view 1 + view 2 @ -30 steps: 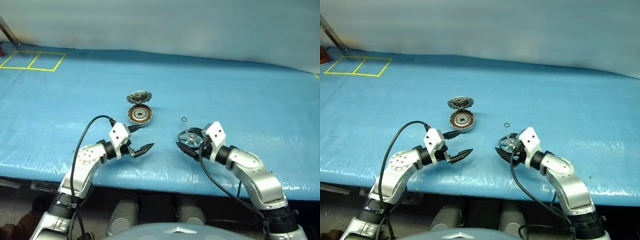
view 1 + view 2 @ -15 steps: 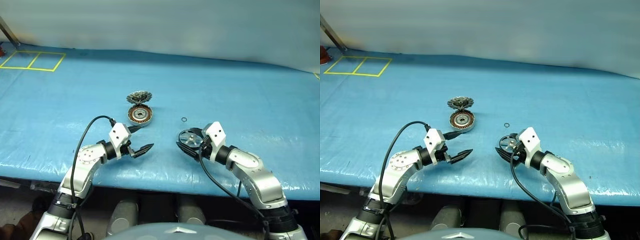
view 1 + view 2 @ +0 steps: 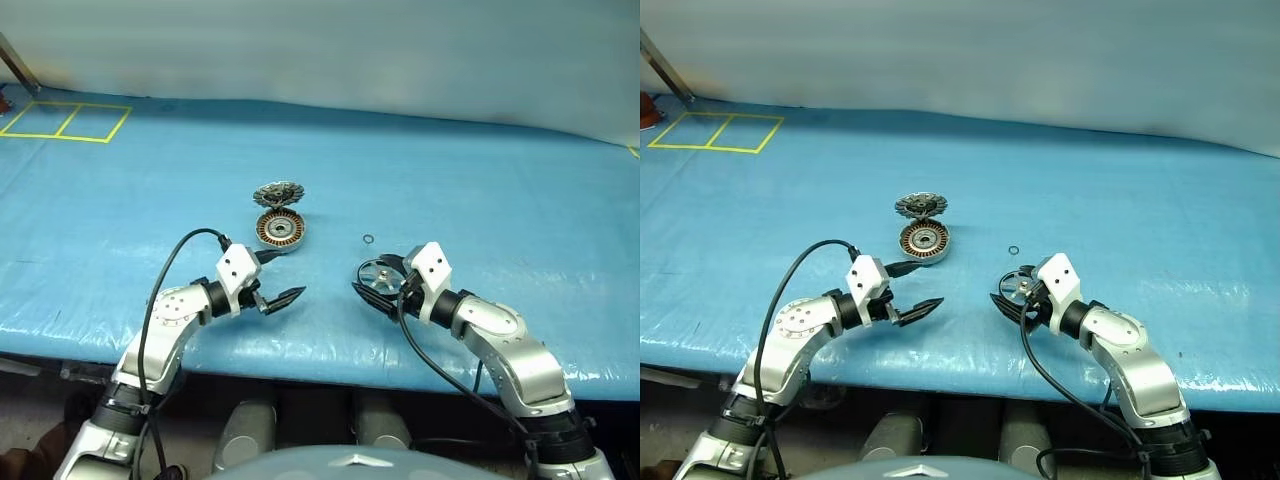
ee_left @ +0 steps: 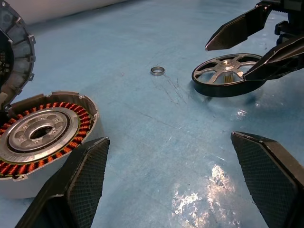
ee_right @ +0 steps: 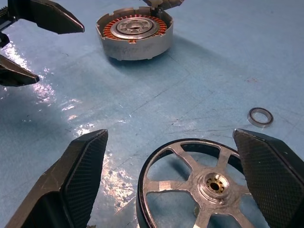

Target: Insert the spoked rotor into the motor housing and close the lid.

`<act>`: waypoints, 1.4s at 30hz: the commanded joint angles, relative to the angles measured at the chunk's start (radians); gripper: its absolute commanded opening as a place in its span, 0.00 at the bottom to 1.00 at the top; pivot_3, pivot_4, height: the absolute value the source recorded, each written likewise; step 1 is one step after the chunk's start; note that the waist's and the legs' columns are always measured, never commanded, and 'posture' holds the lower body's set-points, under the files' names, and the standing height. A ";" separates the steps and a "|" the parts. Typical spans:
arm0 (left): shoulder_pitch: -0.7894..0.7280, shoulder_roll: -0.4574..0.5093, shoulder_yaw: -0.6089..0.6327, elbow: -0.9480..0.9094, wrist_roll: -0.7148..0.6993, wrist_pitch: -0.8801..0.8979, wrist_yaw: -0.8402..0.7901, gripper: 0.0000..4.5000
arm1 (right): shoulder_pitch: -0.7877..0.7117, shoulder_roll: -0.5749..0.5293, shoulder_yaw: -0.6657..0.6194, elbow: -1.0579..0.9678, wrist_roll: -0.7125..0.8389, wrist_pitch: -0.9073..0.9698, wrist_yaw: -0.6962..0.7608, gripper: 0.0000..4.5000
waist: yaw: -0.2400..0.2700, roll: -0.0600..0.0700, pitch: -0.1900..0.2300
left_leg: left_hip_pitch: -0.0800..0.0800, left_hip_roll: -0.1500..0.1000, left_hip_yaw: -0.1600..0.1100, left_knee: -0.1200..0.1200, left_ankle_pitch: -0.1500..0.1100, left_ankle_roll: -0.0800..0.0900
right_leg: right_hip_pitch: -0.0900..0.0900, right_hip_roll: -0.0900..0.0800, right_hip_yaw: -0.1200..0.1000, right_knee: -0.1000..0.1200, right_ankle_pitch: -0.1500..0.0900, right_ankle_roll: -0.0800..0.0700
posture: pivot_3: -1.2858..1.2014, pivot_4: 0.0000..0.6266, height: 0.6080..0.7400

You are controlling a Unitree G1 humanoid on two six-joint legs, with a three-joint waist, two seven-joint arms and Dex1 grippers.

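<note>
The right hand, fingers spread wide and holding nothing, straddles the flat silver-spoked, dark-rimmed metal rotor lying on the blue desk. Left of the rotor, the left hand gapes empty just before the round grey copper-wound motor housing, its toothed silvery lid raised behind.

The spoked rotor shows bright brushed metal spokes inside a glossy black rim; the motor housing is matt grey metal around coppery wire windings, and the blue surface looks like scuffed, glossy plastic sheet
</note>
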 commanded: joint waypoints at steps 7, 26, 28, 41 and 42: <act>-0.427 0.323 -0.208 0.009 0.357 -0.067 -0.284 1.00 | -0.050 -0.004 0.021 0.014 -0.004 -0.010 0.023 0.99 | 0.000 -0.001 0.001 | -0.001 0.000 0.001 0.000 0.000 0.000 | -0.001 0.000 0.000 -0.001 0.000 0.000 | 0.52 0.24 1.00; -0.979 0.124 -0.536 0.463 0.692 -0.325 -0.671 1.00 | -0.134 -0.090 0.007 0.010 -0.010 0.037 0.061 0.99 | -0.013 -0.003 0.002 | -0.004 -0.001 0.000 0.000 -0.001 0.002 | -0.002 0.001 0.000 -0.002 0.002 0.004 | 0.52 0.24 1.00; -0.976 0.112 -0.549 0.487 0.712 -0.340 -0.676 1.00 | -0.136 -0.094 0.005 0.002 -0.008 0.045 0.062 0.99 | -0.015 -0.003 0.002 | -0.004 0.000 0.000 0.000 -0.001 0.002 | -0.002 0.001 0.001 -0.001 0.003 0.007 | 0.52 0.24 1.00; -0.973 0.043 -0.564 0.659 0.795 -0.378 -0.635 1.00 | -0.135 -0.106 0.005 -0.021 -0.010 0.069 0.060 0.99 | -0.015 -0.003 0.003 | -0.004 -0.001 0.000 0.004 -0.001 0.002 | -0.001 0.001 0.001 0.000 0.004 0.009 | 0.52 0.24 1.00; -0.972 0.039 -0.566 0.667 0.799 -0.379 -0.636 1.00 | -0.135 -0.106 0.006 -0.022 -0.009 0.069 0.060 0.99 | -0.016 -0.003 0.002 | -0.004 -0.001 0.000 0.004 -0.001 0.002 | -0.001 0.001 0.001 0.000 0.004 0.009 | 0.52 0.24 1.00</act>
